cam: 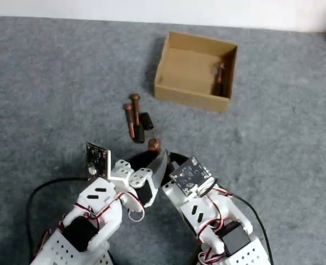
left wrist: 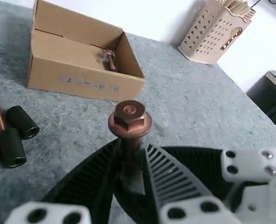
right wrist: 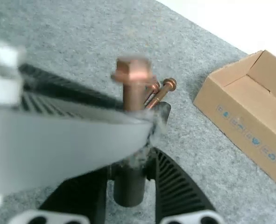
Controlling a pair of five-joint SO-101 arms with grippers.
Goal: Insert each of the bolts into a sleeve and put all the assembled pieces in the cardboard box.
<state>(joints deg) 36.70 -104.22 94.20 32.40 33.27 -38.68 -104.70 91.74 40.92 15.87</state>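
While left gripper pinches a bolt, right gripper clasps a sleeve.

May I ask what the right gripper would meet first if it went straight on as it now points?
Most likely the left gripper, crossing just ahead, shut on the bolt that rises from the sleeve in the right gripper. Farther on lie loose bolts, though depth is unclear.
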